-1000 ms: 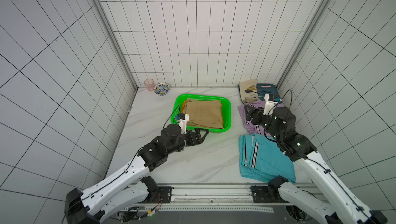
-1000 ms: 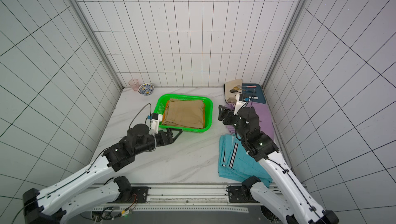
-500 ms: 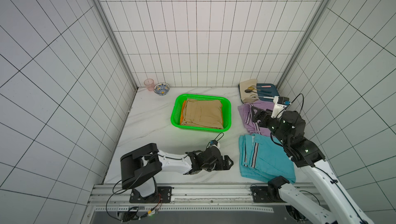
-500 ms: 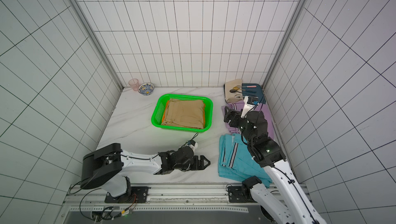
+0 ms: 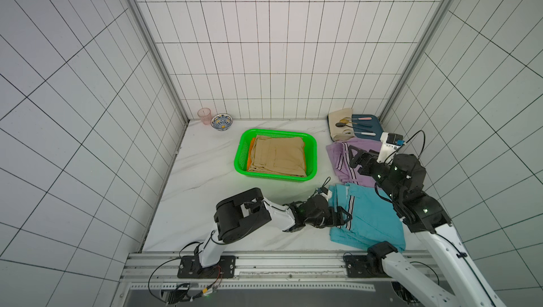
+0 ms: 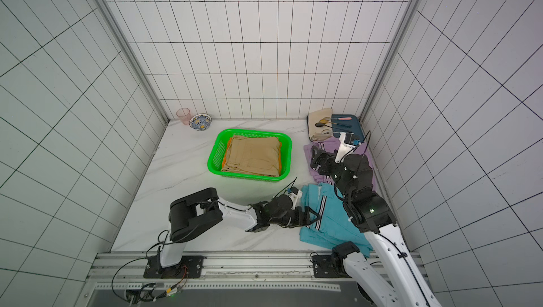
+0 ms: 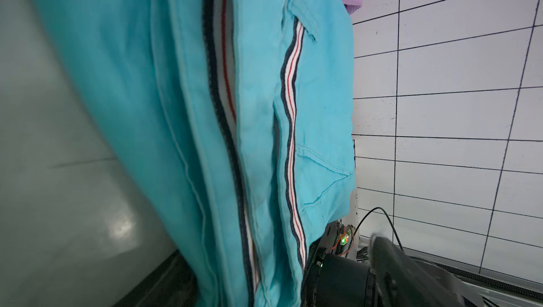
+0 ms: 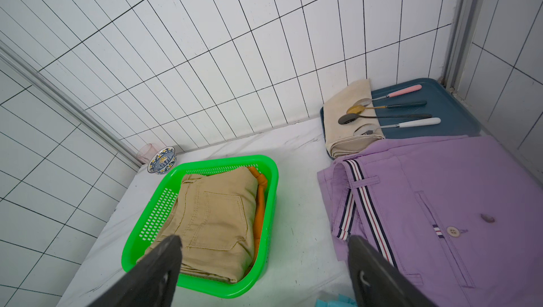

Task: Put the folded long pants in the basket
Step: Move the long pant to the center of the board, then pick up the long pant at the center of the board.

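- Ahead of the left end effector (image 5: 342, 217), in both top views, the light blue pants (image 5: 373, 223) lie on the surface (image 5: 205, 173). Its jaws look spread at the pants' nearest edge, and I cannot tell whether cloth sits between them.
- Beneath the right end effector (image 5: 357, 158) are the lilac pants (image 5: 338, 155); its jaws stand wide and empty. Off to its side is the basket (image 5: 313, 155), with the khaki pants (image 5: 277, 155) lying on the orange pants (image 5: 250, 158).
- Half a second ago my left end effector was over bare surface, short of the blue pants, and a second ago it was by the basket. The right one has hardly shifted.
- Left wrist view: blue cloth with striped seams fills the space before the end effector, with one finger (image 7: 411, 270) blurred beside it. I judge the pants light, limp and several layers thick. I'd bite deep over all the layers at the folded edge, or the fold may slide open.
- Right wrist view: both fingers (image 8: 152, 270) are far apart with nothing between them. The lilac pants' striped waistband lies just ahead of one finger, and it looks a fair place to grip.
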`<act>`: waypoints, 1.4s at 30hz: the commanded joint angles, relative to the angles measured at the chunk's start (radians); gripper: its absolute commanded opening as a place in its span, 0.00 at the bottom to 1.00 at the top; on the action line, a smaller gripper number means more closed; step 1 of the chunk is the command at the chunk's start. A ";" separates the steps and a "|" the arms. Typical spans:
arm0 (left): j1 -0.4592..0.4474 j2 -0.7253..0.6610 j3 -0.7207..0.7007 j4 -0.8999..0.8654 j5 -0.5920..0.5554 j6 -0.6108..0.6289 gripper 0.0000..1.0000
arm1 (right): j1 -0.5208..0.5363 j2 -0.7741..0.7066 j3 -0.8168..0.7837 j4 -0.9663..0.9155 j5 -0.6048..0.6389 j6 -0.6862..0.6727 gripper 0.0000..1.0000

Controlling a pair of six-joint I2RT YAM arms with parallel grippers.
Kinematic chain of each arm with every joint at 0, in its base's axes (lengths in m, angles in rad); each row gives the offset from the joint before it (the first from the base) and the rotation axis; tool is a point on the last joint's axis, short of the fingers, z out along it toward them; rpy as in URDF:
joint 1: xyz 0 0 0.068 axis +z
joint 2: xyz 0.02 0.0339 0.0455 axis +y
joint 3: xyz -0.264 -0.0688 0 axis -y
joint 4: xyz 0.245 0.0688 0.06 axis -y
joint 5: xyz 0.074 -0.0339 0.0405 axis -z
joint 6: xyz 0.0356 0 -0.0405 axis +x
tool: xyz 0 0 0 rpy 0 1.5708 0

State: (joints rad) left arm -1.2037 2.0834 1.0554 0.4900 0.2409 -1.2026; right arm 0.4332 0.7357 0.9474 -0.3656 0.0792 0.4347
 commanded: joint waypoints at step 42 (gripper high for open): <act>0.555 -1.248 -0.612 -1.107 -0.138 0.365 0.00 | 0.012 0.477 -0.571 0.557 -0.560 0.408 0.79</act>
State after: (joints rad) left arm -0.6643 0.8600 0.4438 -0.5911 0.1471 -0.8772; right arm 0.4282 1.1400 0.3962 0.0845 -0.3611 0.8146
